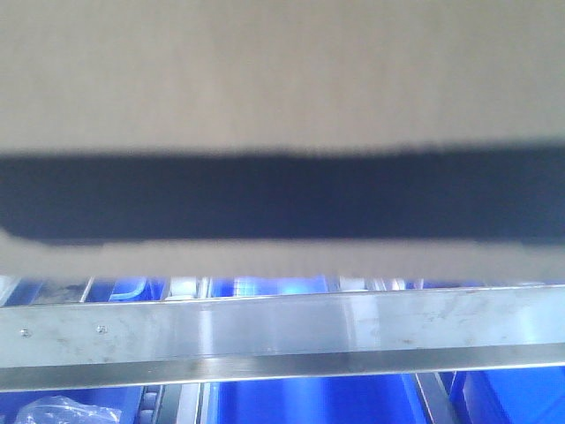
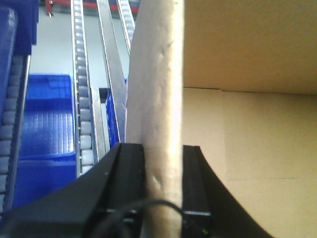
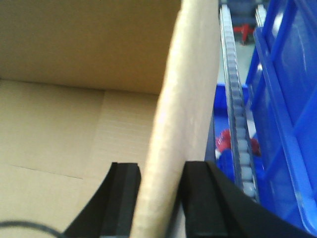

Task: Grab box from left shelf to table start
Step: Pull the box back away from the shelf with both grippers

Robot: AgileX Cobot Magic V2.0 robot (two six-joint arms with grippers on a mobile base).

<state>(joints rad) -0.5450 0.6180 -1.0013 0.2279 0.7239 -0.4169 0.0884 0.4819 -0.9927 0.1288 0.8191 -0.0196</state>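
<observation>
The brown cardboard box (image 1: 282, 79) fills the upper front view, very close, its black printed panel (image 1: 282, 199) running across as a dark band. Just below it lies the shelf's silver front rail (image 1: 282, 331). In the left wrist view my left gripper (image 2: 162, 148) is shut on the box's left wall (image 2: 156, 74), one black finger outside and one inside the open box. My right gripper (image 3: 159, 166) is shut on the right wall (image 3: 190, 74) the same way. The box's bare inside floor (image 3: 54, 139) shows. The table is out of view.
Blue plastic bins (image 1: 309, 402) sit behind and under the rail, and also beside each wall (image 2: 47, 124) (image 3: 292, 124). Roller tracks (image 2: 81, 99) (image 3: 237, 109) run alongside the box. A clear plastic bag (image 1: 53, 411) lies in the lower left bin. Something red (image 3: 225, 141) lies by the right track.
</observation>
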